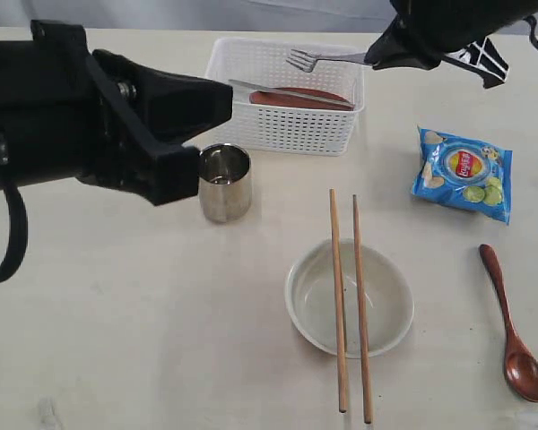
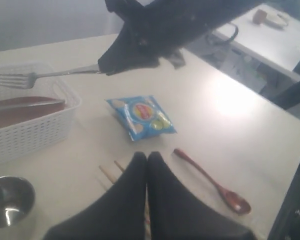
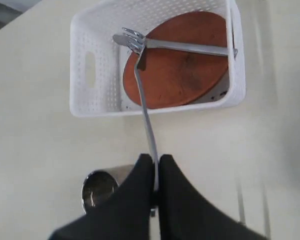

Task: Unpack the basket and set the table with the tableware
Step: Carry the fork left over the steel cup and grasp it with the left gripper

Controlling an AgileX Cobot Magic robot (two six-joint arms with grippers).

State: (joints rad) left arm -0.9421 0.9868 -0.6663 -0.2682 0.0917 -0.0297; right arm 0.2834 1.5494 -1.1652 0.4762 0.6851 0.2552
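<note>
Steel fork [image 1: 316, 59] hangs over white perforated plastic basket [image 1: 291, 133], top centre of exterior frame, handle tip pinched by right gripper [image 3: 155, 170]. Carry level, lay beside off-white round bowl [image 1: 386, 309], clear of wooden chopsticks [image 1: 337, 296]. Left gripper [image 2: 147, 161] pressed together, empty.

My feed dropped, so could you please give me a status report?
Right claw shut on fork, held above basket. Left claw shut, empty. Plate and knife in basket.

Cream-beige table [image 1: 143, 340] bearing a white perforated basket [image 1: 287, 130] at its far side, a steel cup [image 1: 224, 184] just beside it, an off-white bowl [image 1: 396, 296] nearer the camera, and, at right, a blue chips bag [image 1: 462, 172] and a reddish-brown wooden spoon [image 1: 505, 313].
</note>
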